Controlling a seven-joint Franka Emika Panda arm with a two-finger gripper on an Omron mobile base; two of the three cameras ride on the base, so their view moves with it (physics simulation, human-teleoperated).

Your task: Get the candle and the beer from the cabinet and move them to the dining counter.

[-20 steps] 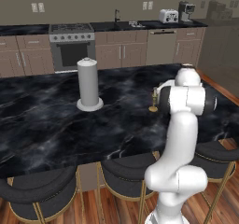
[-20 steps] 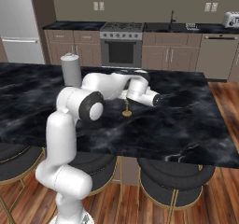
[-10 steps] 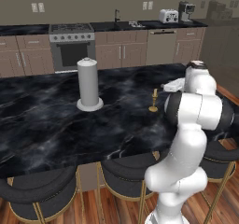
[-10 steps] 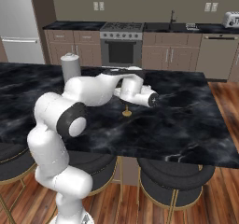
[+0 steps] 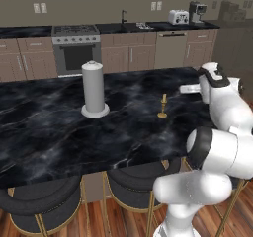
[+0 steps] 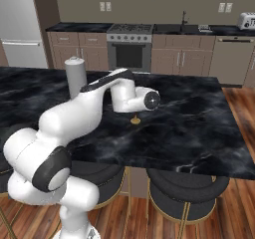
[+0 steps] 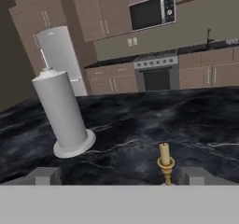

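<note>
The hand (image 7: 116,175) is spread wide and holds nothing; in the hand view its two finger tips (image 7: 45,175) show as grey stubs far apart at the bottom edge, with the candle (image 7: 165,164) standing upright between them, nearer the right-hand tip and apart from both. The candle's base is hidden by the hand's own grey body at the bottom of that view. In the left base view the hand sticks out plainly to the left of the robot's own white links, and in the right base view the arm's wrist covers the candle's stem, leaving its round base (image 6: 135,120) visible on the black marbled tabletop (image 6: 199,123). The left base view shows the whole candle (image 5: 162,106), free-standing, well to the right of the tall white paper-towel roll (image 5: 94,89).
</note>
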